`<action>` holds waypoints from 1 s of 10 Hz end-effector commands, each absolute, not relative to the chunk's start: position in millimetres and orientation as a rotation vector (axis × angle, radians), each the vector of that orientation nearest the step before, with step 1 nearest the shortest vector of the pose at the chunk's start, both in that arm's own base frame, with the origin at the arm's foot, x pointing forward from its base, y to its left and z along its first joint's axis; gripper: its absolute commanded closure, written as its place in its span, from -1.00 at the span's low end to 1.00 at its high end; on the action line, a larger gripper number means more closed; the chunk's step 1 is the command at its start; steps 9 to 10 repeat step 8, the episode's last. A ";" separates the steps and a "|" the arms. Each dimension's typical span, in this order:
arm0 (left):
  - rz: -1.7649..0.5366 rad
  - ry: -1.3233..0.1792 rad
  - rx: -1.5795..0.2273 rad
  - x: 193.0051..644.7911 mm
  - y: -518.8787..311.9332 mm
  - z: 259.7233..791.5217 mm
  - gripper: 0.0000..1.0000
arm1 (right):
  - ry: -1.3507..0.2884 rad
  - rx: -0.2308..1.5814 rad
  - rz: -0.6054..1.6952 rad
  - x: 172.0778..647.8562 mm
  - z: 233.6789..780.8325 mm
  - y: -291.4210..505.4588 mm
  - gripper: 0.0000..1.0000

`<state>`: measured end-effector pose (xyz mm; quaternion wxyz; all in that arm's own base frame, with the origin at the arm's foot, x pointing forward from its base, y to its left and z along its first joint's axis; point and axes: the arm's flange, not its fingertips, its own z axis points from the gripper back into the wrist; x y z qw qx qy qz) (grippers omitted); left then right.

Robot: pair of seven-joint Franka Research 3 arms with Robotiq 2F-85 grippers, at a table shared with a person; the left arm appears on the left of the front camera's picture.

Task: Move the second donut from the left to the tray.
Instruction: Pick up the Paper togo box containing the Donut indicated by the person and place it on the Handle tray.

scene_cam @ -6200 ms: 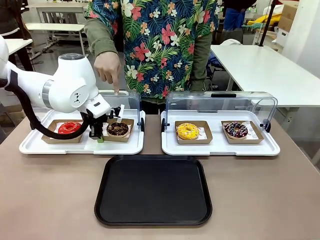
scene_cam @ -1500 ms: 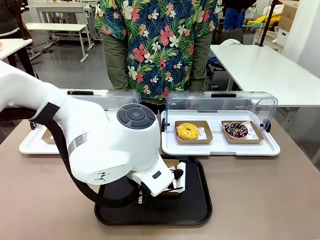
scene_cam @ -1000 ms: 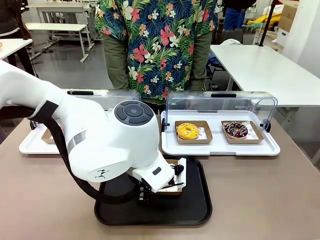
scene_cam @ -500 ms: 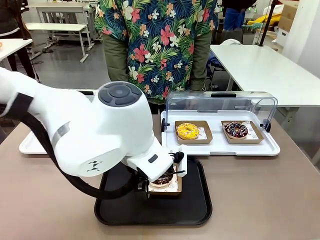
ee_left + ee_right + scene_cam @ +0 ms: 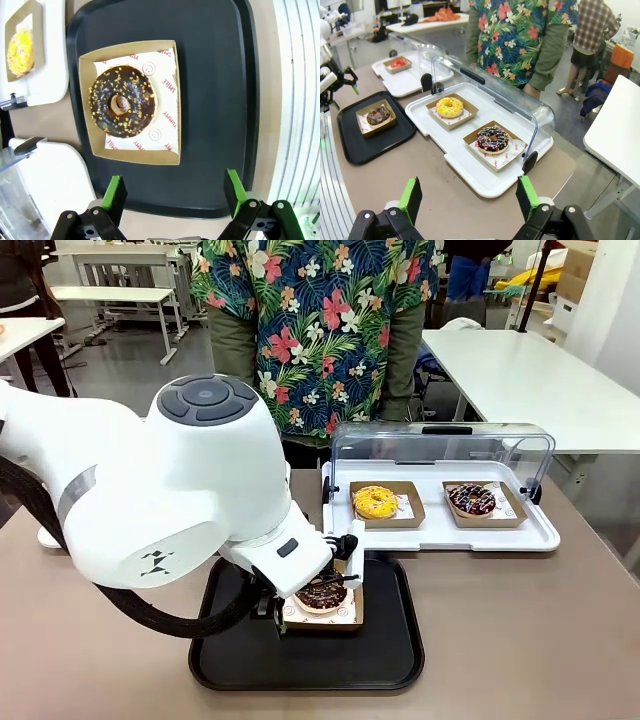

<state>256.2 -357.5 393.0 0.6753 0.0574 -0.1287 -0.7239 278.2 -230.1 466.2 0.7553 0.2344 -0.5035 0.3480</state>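
Released onto tray — donut flat, left gripper raised.

Chocolate donut: gone from the left white display tray, now in its cardboard holder on the black tray
Left gripper: was at the donut's holder, has let go and risen, fingers spread, nothing between them
Person's hand: was pointing at the left display case, now withdrawn

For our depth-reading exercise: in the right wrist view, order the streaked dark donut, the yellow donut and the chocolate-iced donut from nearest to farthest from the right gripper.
1. Streaked dark donut, just ahead of the right gripper.
2. Yellow-iced ring donut, farther along the white tray.
3. Chocolate-iced donut, far left on the black plastic tray.
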 end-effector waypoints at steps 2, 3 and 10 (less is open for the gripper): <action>-1.618 -0.313 0.141 258.2 -360.0 391.3 -1.00 | -1.141 0.507 0.769 280.9 465.8 -230.0 -1.00; -1.618 -0.313 0.141 258.2 -360.0 391.3 -1.00 | -1.141 0.507 0.769 280.9 465.8 -230.0 -1.00; -1.618 -0.313 0.141 258.2 -360.0 391.3 -1.00 | -1.141 0.507 0.769 280.9 465.8 -230.0 -1.00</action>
